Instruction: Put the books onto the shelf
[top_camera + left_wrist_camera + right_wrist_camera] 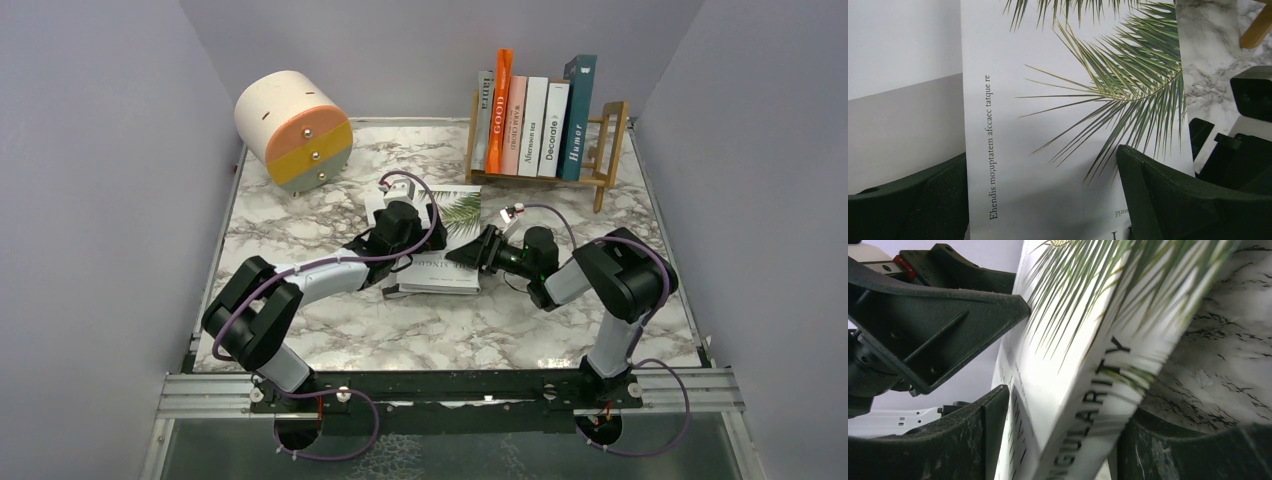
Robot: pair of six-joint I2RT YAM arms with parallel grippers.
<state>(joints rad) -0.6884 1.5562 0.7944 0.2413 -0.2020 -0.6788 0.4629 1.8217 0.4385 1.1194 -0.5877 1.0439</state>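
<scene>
Left claw gapes over the palm book; right claw straddles its spine, grip unclear

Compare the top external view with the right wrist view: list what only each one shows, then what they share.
Only top external: the shelf holding six upright books, and the round drawer drum.
Only right wrist: close-up spine lettering ending in "GULARITY" on the palm-leaf book, whose spine edge sits between the right claw fingers.
Both: that book, the marble table, the left claw and the right one at the book.
</scene>
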